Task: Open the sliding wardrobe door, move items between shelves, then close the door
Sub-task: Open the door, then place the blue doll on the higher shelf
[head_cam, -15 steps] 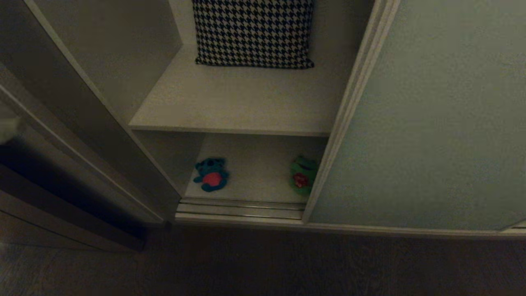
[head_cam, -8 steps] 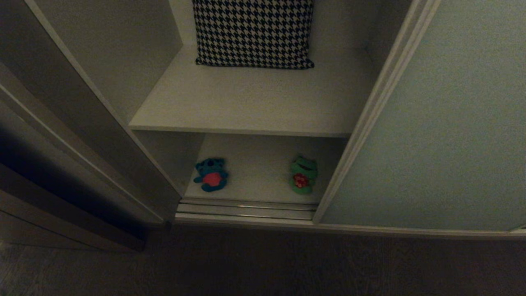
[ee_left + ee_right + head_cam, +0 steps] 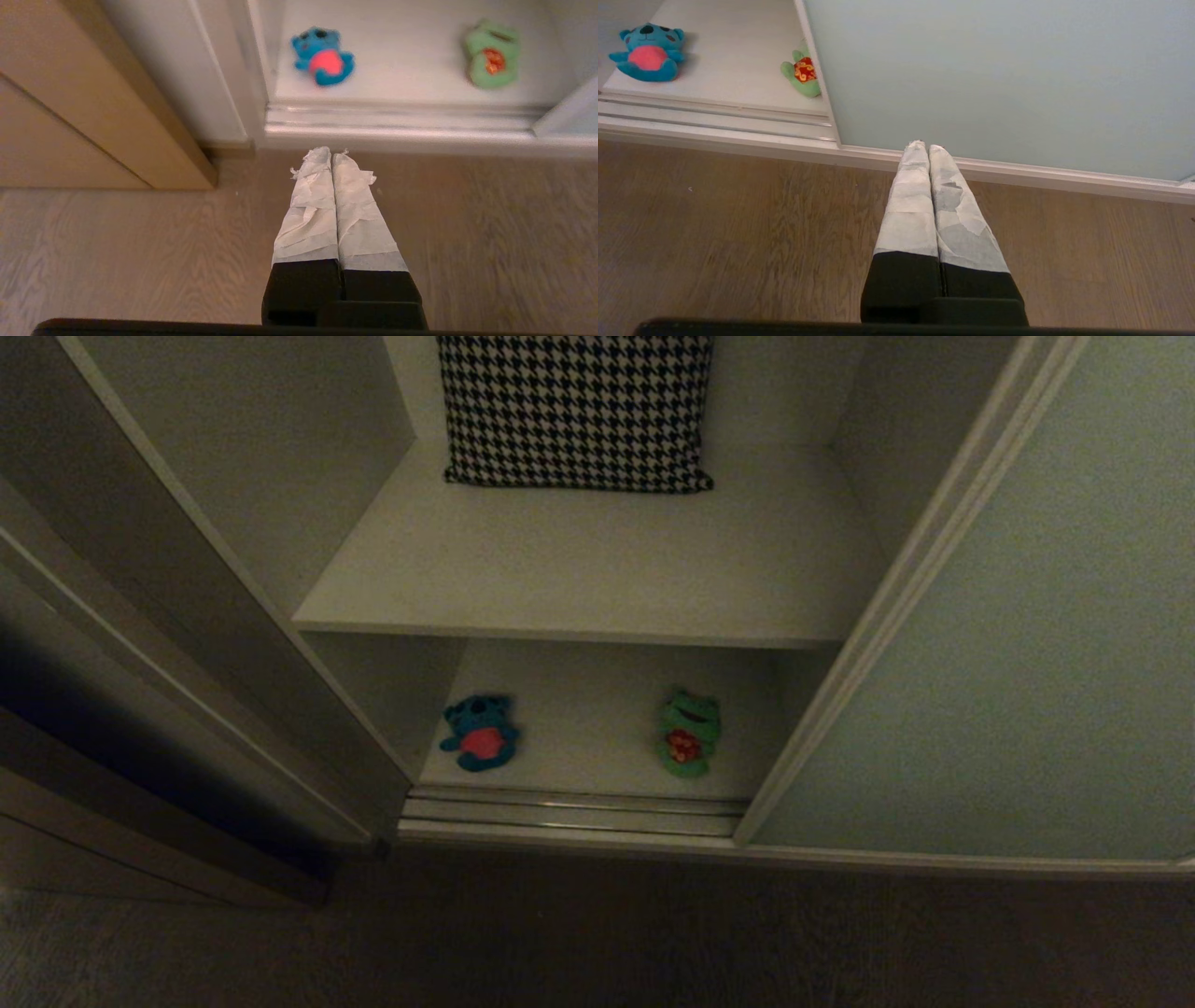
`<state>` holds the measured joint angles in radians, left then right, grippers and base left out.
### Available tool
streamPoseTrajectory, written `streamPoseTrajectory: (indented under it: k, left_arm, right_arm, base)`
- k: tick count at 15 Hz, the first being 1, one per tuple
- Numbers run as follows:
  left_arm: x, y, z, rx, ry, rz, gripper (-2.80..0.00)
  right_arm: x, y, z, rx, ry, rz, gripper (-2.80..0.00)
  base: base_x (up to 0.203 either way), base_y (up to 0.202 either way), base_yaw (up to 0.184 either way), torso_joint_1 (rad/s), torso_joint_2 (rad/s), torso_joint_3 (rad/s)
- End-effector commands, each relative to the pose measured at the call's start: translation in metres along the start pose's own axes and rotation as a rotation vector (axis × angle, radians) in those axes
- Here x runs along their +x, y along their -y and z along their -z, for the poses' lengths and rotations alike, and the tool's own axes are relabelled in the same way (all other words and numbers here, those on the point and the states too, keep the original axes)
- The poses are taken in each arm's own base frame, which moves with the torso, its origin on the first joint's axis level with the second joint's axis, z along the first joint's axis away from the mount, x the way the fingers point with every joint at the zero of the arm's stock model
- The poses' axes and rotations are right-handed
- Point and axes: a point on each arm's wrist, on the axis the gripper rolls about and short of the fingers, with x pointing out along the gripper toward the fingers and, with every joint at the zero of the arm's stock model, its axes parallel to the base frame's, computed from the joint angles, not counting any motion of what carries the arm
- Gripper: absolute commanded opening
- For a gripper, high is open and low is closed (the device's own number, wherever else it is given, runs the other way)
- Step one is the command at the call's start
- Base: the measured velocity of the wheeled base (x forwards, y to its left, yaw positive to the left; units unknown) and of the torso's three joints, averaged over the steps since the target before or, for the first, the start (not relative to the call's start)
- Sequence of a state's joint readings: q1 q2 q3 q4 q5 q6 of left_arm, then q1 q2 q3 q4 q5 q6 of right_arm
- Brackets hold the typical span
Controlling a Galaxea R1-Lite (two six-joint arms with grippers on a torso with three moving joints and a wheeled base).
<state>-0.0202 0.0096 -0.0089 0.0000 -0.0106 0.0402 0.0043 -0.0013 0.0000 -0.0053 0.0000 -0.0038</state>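
Teal bear [image 3: 480, 733] with red belly; green frog [image 3: 689, 732], red patterned front; black-and-white houndstooth cushion [image 3: 576, 411]; pale grey-green door [image 3: 1027, 663].

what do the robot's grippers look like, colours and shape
Both look alike. The left gripper has two long, slim fingers that taper toward the tips, wrapped in wrinkled white tape with frayed ends, rising from a black blocky base. The right gripper has the same white-taped fingers on a black base, its tape patchier.
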Motion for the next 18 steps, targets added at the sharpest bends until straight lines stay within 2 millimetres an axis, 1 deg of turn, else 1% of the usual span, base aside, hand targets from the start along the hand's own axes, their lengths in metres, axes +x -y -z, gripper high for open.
streamPoseTrajectory:
  k: [1, 18]
  left_arm:
    - [0.0002, 0.0, 0.0028, 0.0, -0.004, -0.006, -2.8]
    - [0.0002, -0.0001, 0.0028, -0.014, -0.004, -0.009, -2.8]
  right_arm:
    - [-0.0003, 0.0, 0.0, -0.001, 0.004, 0.0, -2.8]
    - [-0.0003, 0.0, 0.0, -0.001, 0.004, -0.001, -2.8]
  base:
    - [0.0, 0.0, 0.0, 0.0, 0.0, 0.0]
    - [0.0, 0.0, 0.0, 0.0, 0.0, 0.0]
